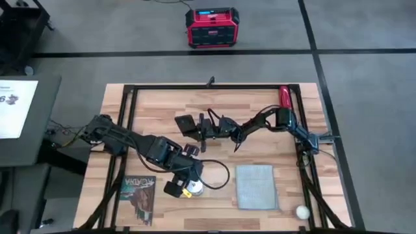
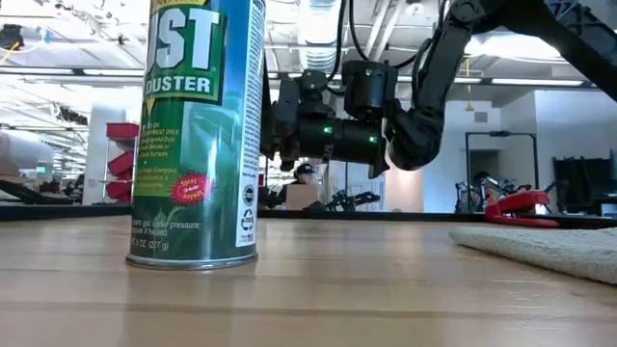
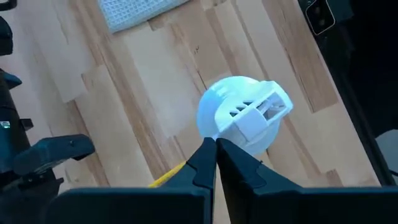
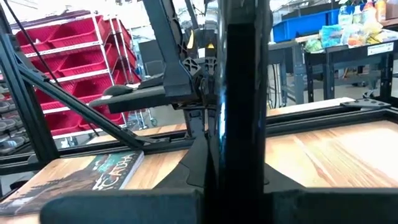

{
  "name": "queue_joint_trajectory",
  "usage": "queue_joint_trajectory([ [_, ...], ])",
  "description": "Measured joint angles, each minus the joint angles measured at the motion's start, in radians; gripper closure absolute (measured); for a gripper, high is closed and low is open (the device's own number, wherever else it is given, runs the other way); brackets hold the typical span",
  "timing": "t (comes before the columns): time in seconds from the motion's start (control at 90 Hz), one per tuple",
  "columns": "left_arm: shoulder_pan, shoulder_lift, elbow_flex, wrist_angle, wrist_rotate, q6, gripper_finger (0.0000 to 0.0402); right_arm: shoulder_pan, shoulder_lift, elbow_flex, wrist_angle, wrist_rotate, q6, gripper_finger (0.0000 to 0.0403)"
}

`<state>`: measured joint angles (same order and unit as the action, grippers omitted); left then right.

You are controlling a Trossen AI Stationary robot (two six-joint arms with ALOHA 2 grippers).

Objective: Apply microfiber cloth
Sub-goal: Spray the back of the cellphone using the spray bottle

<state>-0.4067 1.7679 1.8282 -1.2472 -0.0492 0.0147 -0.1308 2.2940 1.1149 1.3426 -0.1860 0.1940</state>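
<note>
On the wooden table (image 1: 162, 104) lay microfiber cloth (image 1: 255, 186), booklet (image 1: 139, 197), duster can (image 2: 198, 130). Left gripper (image 3: 216, 155) hovered closed, empty, above can; right gripper (image 1: 207, 127) clamped black phone (image 1: 186, 124) mid-table.

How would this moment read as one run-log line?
left gripper: shut, above duster can | right gripper: holding black phone aloft | microfiber cloth: lying flat, untouched

The left gripper (image 3: 216, 163), its two dark fingers pressed together, hangs just over the white plastic nozzle cap of a spray can (image 3: 244, 117) standing on the pale wooden plank table (image 3: 143, 106), with the pale blue-grey microfiber cloth (image 3: 138, 11) well beyond.
</note>
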Motion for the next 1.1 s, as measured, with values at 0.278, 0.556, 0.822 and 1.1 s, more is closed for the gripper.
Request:
queue_joint_trajectory([
  [0.278, 0.0, 0.0, 0.0, 0.0, 0.0, -0.004, 0.0402, 0.007, 0.0, 0.0, 0.0, -0.001, 0.001, 0.0393],
  [0.556, 0.0, 0.0, 0.0, 0.0, 0.0, -0.012, 0.0402, 0.006, 0.0, 0.0, 0.0, -0.001, 0.002, 0.0393],
  [0.822, 0.0, 0.0, -0.008, 0.007, -0.001, -0.012, 0.0402, 0.006, 0.0, 0.0, -0.001, -0.001, 0.002, 0.0393],
  [1.1, -0.002, -0.006, -0.06, 0.051, -0.006, -0.005, 0.0402, 0.005, 0.001, 0.0, -0.005, -0.001, 0.001, 0.0393],
])
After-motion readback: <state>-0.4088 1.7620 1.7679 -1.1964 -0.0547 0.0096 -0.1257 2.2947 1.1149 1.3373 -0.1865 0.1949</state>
